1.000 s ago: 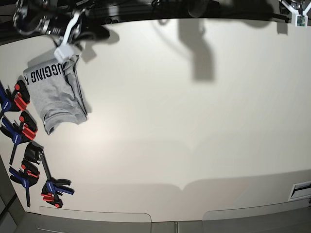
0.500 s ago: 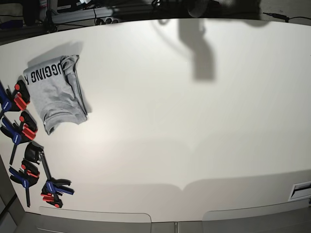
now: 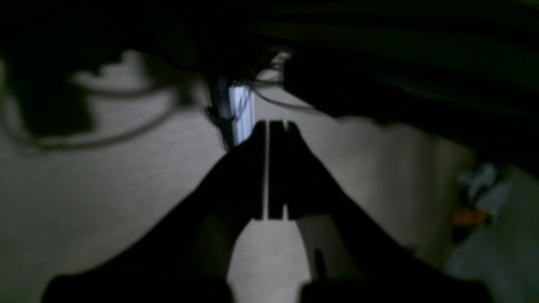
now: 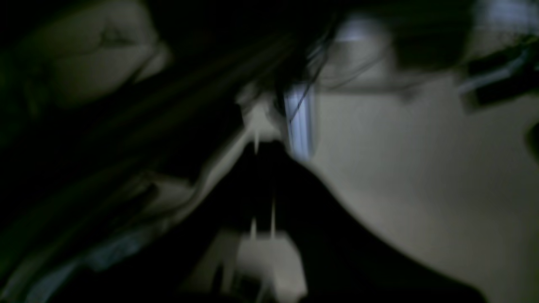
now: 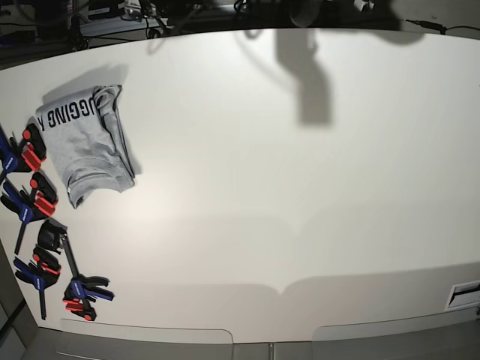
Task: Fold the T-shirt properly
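Since both wrist views are dark and blurry, here's what I can make out:
Left gripper [image 3: 269, 168]: jaws pressed together, holding nothing.
Right gripper [image 4: 263, 185]: closed too, empty.
T-shirt [image 5: 86, 146]: folded bundle at the table's [image 5: 285, 195] far left, lettering up.
Clamps [image 5: 45, 232]: along the left edge, just beside the shirt.

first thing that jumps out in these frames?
The grey T-shirt, folded into a small bundle with black lettering showing on top, lies at the far left of the white table. Just beside it, a row of blue and red clamps lines the table's left edge. An arm just shows at the top edge of the base view; both wrist views are dark and blurred, with the left gripper shut on nothing.
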Controlling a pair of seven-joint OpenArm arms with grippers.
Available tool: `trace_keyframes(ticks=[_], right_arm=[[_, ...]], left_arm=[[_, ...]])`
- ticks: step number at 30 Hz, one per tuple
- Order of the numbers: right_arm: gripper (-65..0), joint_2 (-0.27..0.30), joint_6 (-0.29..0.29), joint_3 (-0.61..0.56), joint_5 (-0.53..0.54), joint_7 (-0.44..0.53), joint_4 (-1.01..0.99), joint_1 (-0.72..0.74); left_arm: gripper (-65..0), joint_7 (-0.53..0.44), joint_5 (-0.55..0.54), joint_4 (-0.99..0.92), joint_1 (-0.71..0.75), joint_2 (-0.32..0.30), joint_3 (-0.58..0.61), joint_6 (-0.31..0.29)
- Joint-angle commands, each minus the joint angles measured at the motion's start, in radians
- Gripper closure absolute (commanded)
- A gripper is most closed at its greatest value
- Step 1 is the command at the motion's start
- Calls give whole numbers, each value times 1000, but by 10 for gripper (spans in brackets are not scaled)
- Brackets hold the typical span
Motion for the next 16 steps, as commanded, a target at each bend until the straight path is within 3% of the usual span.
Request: trace_keyframes(ticks=[1, 5, 11, 16], right_arm=[[0, -3, -2, -19, 5, -5, -19, 21], [0, -45, -11, -61, 6, -58, -72, 96], [0, -98, -148, -61, 6, -55, -75, 108], [0, -117, -150, -61, 17, -48, -74, 109]], left_arm=[[0, -7, 7, -21, -16, 1, -2, 15], [0, -7, 71, -101, -86, 34, -2, 62], [0, -21, 124, -128, -102, 58, -2, 132], [0, -37, 122, -127, -109, 58, -2, 140]])
